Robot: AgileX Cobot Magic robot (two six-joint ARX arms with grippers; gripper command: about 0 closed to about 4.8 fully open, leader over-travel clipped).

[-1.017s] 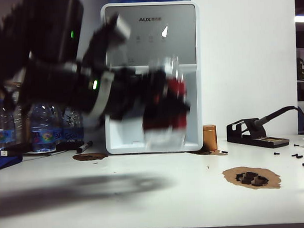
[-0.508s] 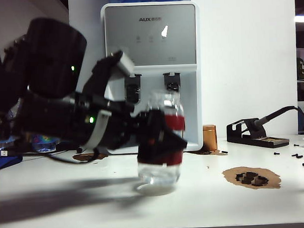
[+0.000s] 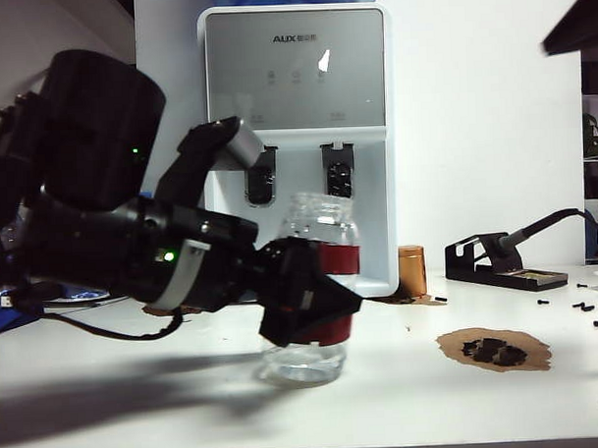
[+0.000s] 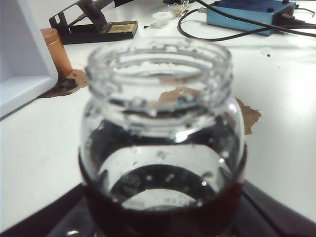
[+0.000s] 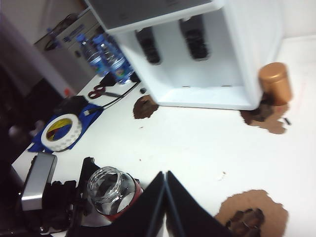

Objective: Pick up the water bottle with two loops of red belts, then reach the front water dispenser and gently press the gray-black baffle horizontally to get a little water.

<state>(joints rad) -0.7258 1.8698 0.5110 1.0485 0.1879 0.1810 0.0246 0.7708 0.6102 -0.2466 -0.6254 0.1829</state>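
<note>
L gripper (image 3: 307,302) round bottle (image 3: 316,282) — R gripper (image 5: 165,197) prob. closed

The only text that can be read is "AUX", in dark letters at the top centre of the water dispenser's (image 3: 296,77) gray panel, in the upper middle of the exterior view. Small characters follow the brand name, too fine to make out. Below them on the panel sit a few faint icons, also unreadable. The labels on the blue-capped bottles (image 5: 106,54) at the upper left of the right wrist view are blurred, and nothing on them can be read.
</note>
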